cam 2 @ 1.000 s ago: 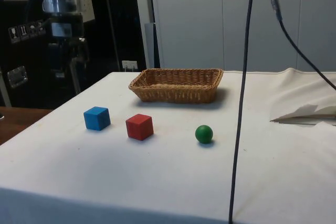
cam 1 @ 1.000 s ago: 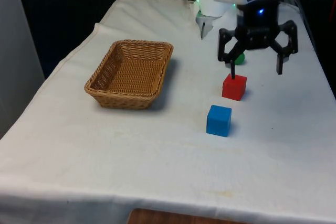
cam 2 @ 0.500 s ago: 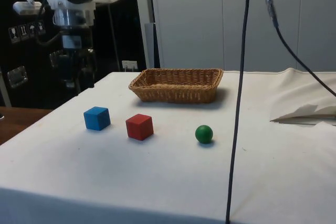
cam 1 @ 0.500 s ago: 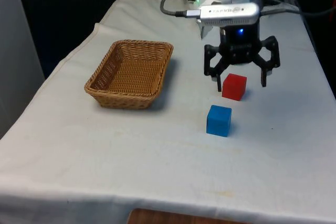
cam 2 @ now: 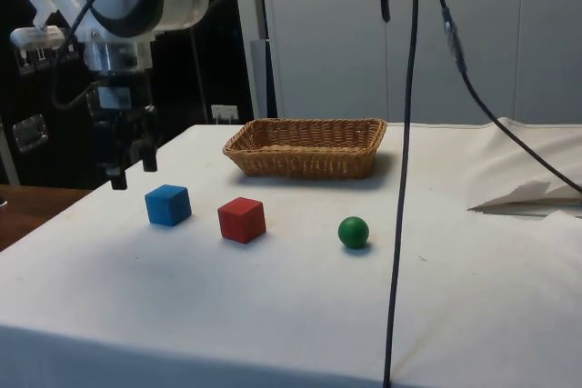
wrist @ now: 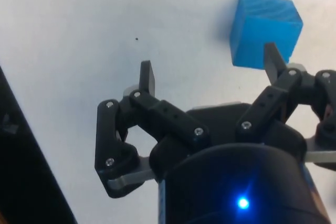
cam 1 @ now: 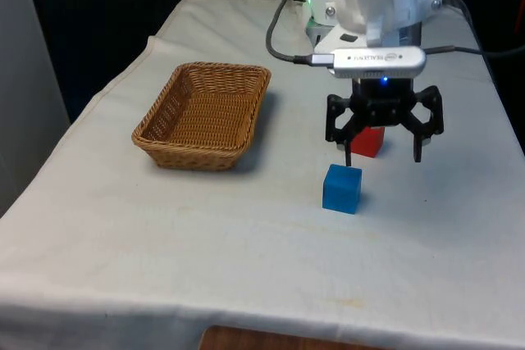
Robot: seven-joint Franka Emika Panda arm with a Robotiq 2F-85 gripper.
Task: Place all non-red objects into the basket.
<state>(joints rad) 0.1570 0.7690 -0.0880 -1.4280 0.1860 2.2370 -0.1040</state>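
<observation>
The blue cube [cam 1: 341,188] rests on the white cloth [cam 1: 246,243] nearest the front camera, just below and slightly toward the front view's left of the gripper [cam 1: 384,147], which hangs above the table with its fingers spread wide and nothing between them; in the wrist view the blue cube [wrist: 265,30] lies just beyond one fingertip [wrist: 273,62]. Directly behind the gripper sits the red cube [cam 1: 368,142], partly hidden by it, and in the side view the green ball [cam 2: 353,232] lies farther along the same row. The wicker basket [cam 1: 203,115] stands well apart from the gripper toward the front view's left.
</observation>
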